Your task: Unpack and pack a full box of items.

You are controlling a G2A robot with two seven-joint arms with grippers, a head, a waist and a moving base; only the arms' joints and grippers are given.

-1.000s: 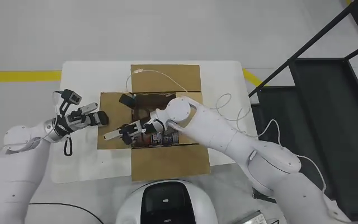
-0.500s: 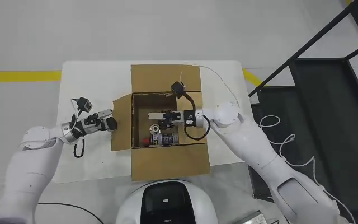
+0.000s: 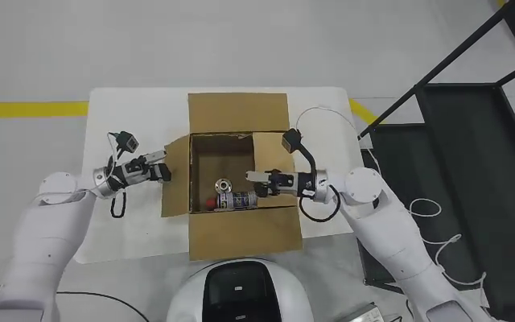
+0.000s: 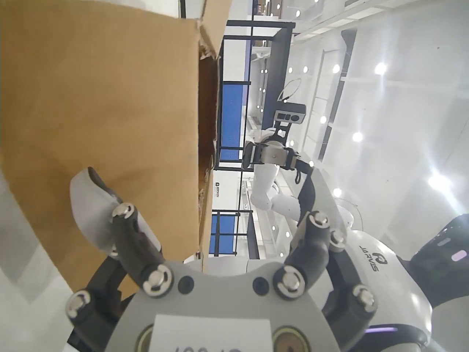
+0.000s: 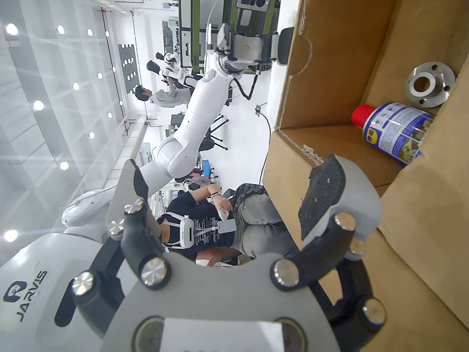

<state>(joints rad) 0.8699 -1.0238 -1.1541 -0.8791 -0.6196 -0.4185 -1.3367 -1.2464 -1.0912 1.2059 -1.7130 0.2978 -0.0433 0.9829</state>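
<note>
An open cardboard box (image 3: 237, 113) stands on the white table (image 3: 129, 113). Inside lie a spray can (image 3: 236, 200) (image 5: 397, 131) with a red cap and a metal flange (image 3: 223, 186) (image 5: 428, 84) beside it. My left gripper (image 3: 163, 171) (image 4: 199, 203) is open at the raised left flap (image 3: 175, 181) (image 4: 102, 93), with the flap's edge between its fingers. My right gripper (image 3: 251, 175) (image 5: 231, 177) is open above the box's right side. One finger is next to the upturned right flap (image 3: 272, 165) (image 5: 421, 221). Nothing is between its fingers.
The box's far flap and near flap (image 3: 241, 233) lie spread outward. Bare table shows left of the box. A black stair railing (image 3: 451, 105) stands off the table's right side. A yellow line (image 3: 40, 109) runs across the floor.
My right arm has drawn back from the box's left side across to its right side. The left gripper has moved in at the left flap, which has risen from flat.
</note>
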